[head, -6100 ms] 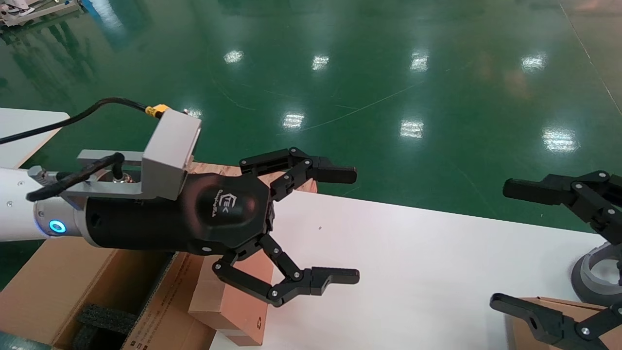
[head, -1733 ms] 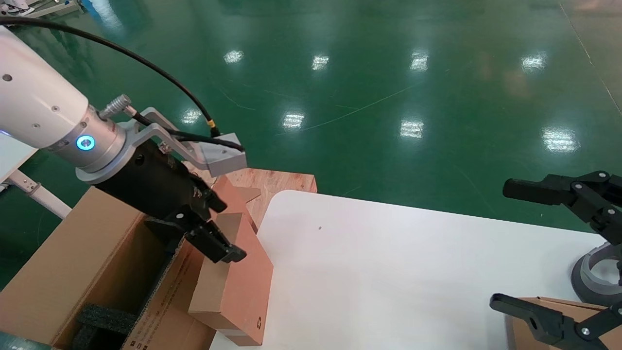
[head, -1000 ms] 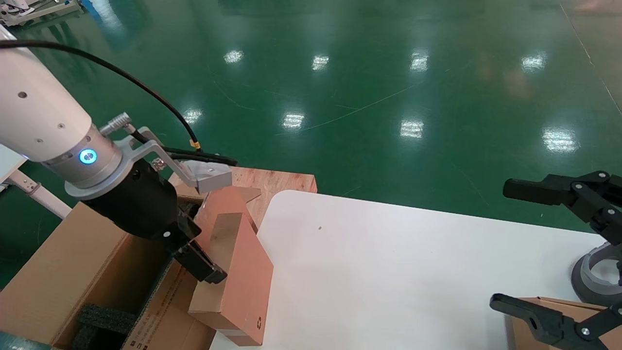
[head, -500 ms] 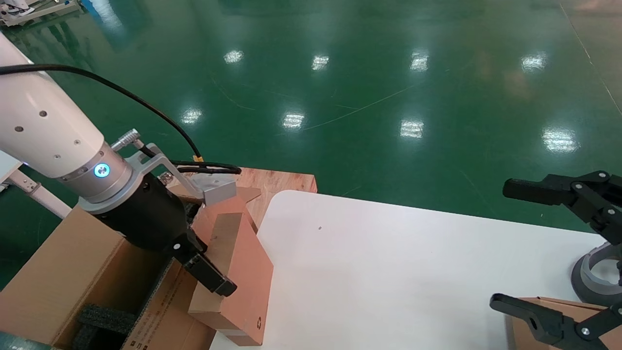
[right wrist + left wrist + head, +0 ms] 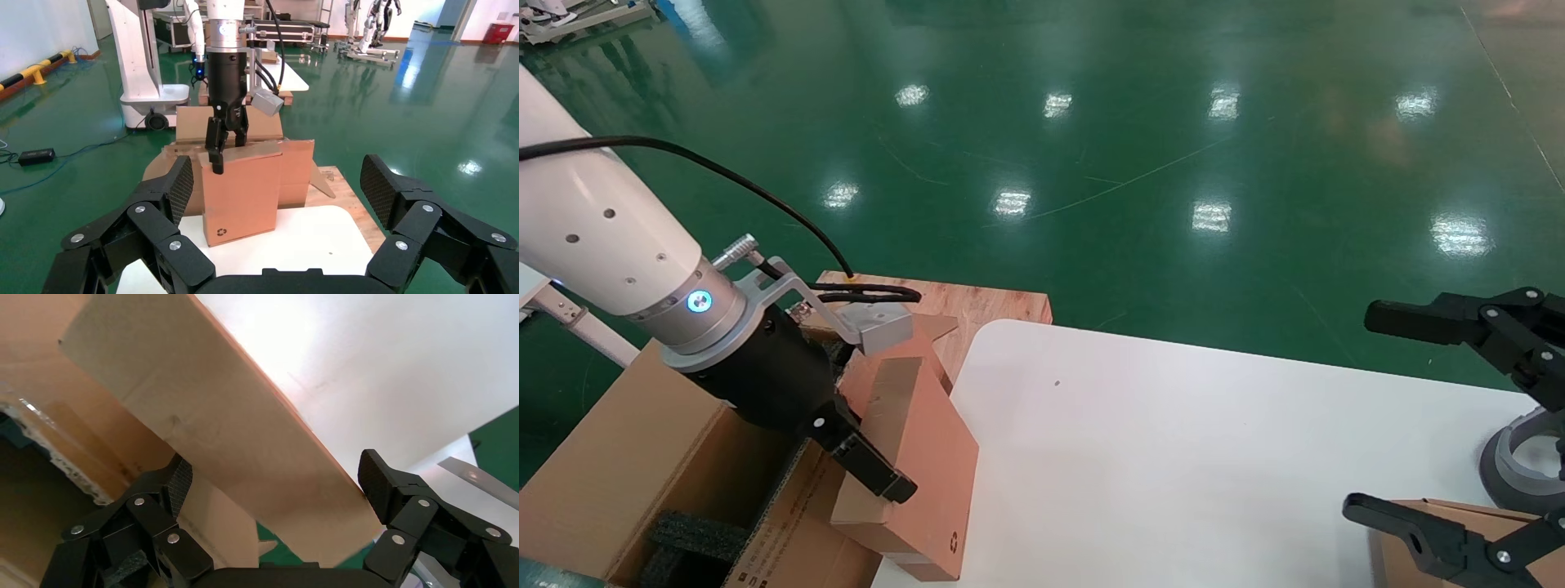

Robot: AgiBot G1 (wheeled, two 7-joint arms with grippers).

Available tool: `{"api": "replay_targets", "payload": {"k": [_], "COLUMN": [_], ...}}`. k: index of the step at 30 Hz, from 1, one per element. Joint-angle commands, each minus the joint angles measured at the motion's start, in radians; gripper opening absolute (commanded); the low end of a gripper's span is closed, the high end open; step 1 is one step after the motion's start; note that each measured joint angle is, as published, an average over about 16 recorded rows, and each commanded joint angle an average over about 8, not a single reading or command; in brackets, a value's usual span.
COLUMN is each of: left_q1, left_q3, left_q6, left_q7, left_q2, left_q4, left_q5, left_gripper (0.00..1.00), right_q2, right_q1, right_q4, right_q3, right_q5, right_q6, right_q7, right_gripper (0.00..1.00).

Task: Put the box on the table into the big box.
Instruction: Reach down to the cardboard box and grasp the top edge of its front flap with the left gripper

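Left gripper (image 5: 866, 457) open astride upper edge of small flat reddish-brown cardboard box (image 5: 919, 465), tilted at white table's (image 5: 1173, 457) 9 o'clock edge against long brown carton (image 5: 617, 457); lift clear of flap first; right gripper (image 5: 1459, 425), parked at 3 o'clock, agape.

The only sign I can make out is a small dark recycling symbol (image 5: 954, 539) near a lower corner of the box (image 5: 928, 465). Faint print runs along a flap of the big box (image 5: 789, 523), too small to read.
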Motion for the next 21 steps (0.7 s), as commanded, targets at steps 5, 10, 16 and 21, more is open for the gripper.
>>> {"api": "replay_targets", "payload": {"k": [5, 10, 16, 21], "left_q1": [0.006, 0.007, 0.008, 0.009], "left_q3": [0.007, 0.004, 0.001, 0.0], "left_q6": [-0.022, -0.039, -0.05, -0.055], "left_q7": [-0.006, -0.009, -0.011, -0.011], "left_q2": [0.005, 0.009, 0.011, 0.012], "left_q4": [0.004, 0.005, 0.005, 0.005], "left_q5": [0.024, 0.033, 0.038, 0.04], "left_gripper": [1.0, 0.92, 0.17, 0.0], "right_q2": [0.0, 0.0, 0.0, 0.0], "right_q1": [0.0, 0.0, 0.0, 0.0], "right_q4": [0.0, 0.0, 0.0, 0.0], "right_q3": [0.0, 0.0, 0.0, 0.0], "right_q5": [0.0, 0.0, 0.0, 0.0], "right_q6": [0.0, 0.0, 0.0, 0.0], "right_q7": [0.0, 0.0, 0.0, 0.0], "right_gripper": [1.0, 1.0, 0.79, 0.17]}}
